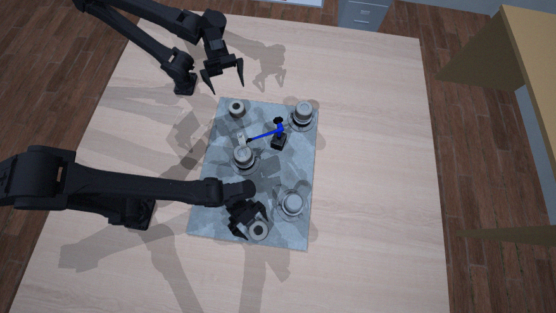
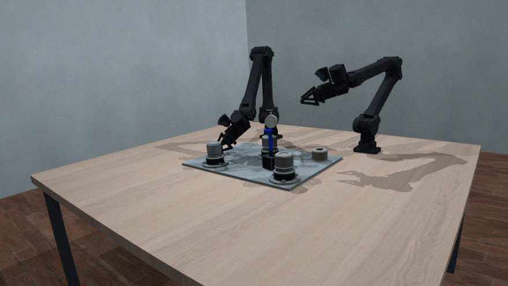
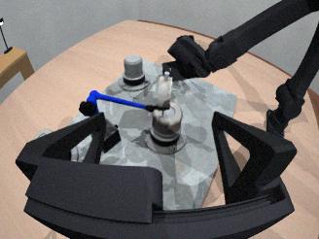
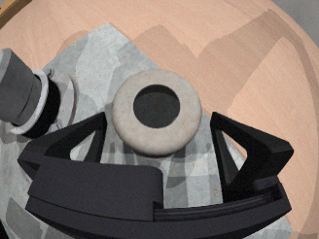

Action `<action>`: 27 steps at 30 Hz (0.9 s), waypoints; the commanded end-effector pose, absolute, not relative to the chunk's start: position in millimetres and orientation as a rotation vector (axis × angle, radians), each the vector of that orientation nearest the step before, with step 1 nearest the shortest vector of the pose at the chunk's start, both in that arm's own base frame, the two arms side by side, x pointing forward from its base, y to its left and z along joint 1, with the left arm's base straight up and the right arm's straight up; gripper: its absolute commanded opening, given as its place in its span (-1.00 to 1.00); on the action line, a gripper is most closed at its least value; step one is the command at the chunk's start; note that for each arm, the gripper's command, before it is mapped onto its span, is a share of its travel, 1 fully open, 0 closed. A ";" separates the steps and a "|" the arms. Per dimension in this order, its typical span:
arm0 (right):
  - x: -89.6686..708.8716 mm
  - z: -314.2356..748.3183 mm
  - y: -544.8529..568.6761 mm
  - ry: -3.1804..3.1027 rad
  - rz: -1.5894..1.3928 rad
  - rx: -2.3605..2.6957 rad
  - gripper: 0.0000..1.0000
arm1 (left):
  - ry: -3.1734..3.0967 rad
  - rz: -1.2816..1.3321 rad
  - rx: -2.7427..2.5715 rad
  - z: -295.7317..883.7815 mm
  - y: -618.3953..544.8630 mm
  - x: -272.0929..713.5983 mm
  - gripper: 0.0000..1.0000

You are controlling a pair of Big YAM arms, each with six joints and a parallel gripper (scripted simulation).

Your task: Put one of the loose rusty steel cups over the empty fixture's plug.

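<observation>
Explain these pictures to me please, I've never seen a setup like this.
Two black robot arms share a wooden table. The top picture looks down, the exterior one from the side, and each wrist picture looks past that arm's gripper.

On a grey-blue plate stand three round fixtures, two loose cups, each with a hole in top, and a blue jointed stand with a round disc.

Nothing is held. The right gripper is open, its fingers on either side of one loose cup. The left gripper is open in the air.
</observation>
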State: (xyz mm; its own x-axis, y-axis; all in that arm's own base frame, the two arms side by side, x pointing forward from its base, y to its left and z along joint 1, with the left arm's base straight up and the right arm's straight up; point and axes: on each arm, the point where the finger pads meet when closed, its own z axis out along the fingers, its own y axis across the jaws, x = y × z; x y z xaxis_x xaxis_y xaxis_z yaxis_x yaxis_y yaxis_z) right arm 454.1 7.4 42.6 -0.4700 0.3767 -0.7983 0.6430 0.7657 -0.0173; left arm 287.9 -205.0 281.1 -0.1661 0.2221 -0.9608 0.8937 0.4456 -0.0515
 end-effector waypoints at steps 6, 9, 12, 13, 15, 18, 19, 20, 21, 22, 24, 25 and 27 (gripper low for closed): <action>480.5 47.3 4.6 2.080 -0.378 0.758 0.65 | 1.612 -0.808 0.921 308.2 -238.1 253.2 1.00; 476.0 52.7 8.2 2.074 -0.367 0.750 0.53 | 1.597 -0.798 0.914 316.7 -246.2 244.8 1.00; 474.4 53.5 7.7 2.072 -0.368 0.750 0.36 | 1.589 -0.790 0.908 322.4 -253.6 236.7 1.00; 473.9 53.7 7.5 2.069 -0.365 0.756 0.30 | 1.586 -0.788 0.906 323.9 -256.1 234.0 1.00; 472.8 54.0 10.3 2.068 -0.358 0.755 0.19 | 1.581 -0.784 0.901 327.5 -260.9 228.7 1.00; 470.5 58.8 10.2 2.072 -0.361 0.753 -0.27 | 1.577 -0.779 0.896 330.1 -265.6 223.5 1.00; 470.5 58.8 10.2 2.072 -0.361 0.753 -0.27 | 1.577 -0.779 0.896 330.1 -265.6 223.5 1.00; 473.4 65.0 11.2 2.069 -0.358 0.754 -0.50 | 1.573 -0.781 0.889 332.5 -270.0 217.6 1.00; 476.0 70.2 11.8 2.065 -0.357 0.754 -0.72 | 1.559 -0.782 0.882 341.2 -273.6 213.7 1.00; 475.8 71.4 11.6 2.065 -0.358 0.755 -0.95 | 1.559 -0.780 0.880 341.7 -275.6 211.3 1.00; 475.4 72.1 10.8 2.065 -0.359 0.756 -1.00 | 1.540 -0.778 0.867 354.9 -280.2 206.8 1.00; 475.6 72.3 10.7 2.065 -0.359 0.757 -1.00 | 1.538 -0.776 0.864 356.3 -282.1 204.6 1.00; 475.5 72.4 10.7 2.065 -0.359 0.757 -1.00 | 1.535 -0.772 0.856 359.1 -285.9 200.0 1.00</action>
